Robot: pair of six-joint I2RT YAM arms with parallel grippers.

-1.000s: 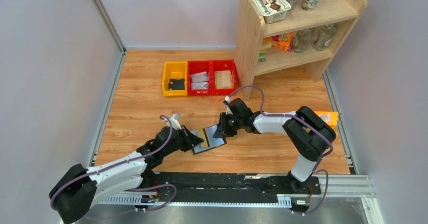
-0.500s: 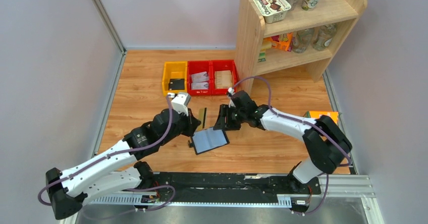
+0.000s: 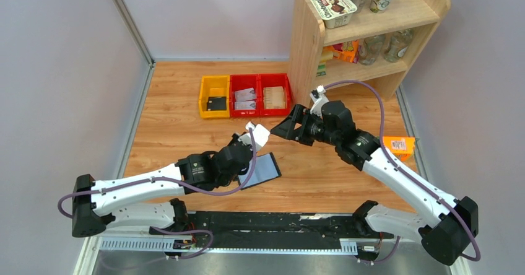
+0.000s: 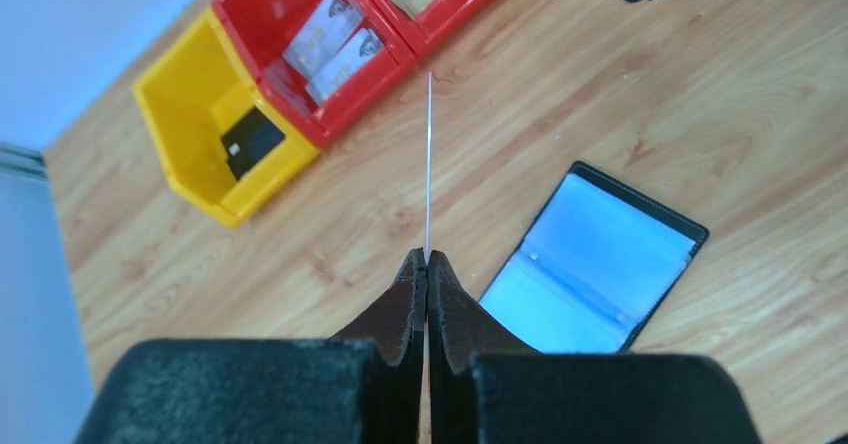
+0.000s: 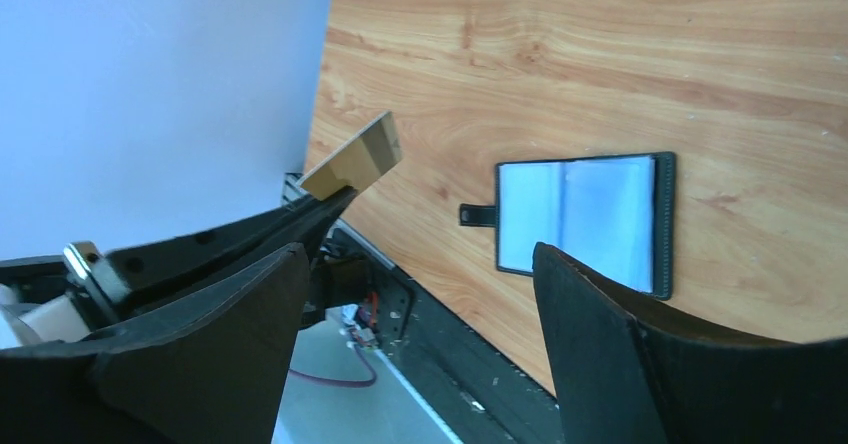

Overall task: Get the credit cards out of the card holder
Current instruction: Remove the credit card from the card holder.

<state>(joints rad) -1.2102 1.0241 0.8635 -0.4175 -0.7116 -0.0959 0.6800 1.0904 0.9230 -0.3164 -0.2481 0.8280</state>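
Right tool [image 3: 286,128] now off card holder [image 3: 260,171]

The card holder [image 3: 263,170] lies open on the wooden table [image 3: 173,139], a little below the centre of the frame, with its grey-blue lining up. The left gripper [image 3: 242,144] is over its left edge; the fingers are hard to see. The right gripper [image 3: 286,126], higher and to the right, has its jaws spread and touches nothing. At upper centre stand a yellow bin [image 3: 204,96] and two red bins [image 3: 259,77].
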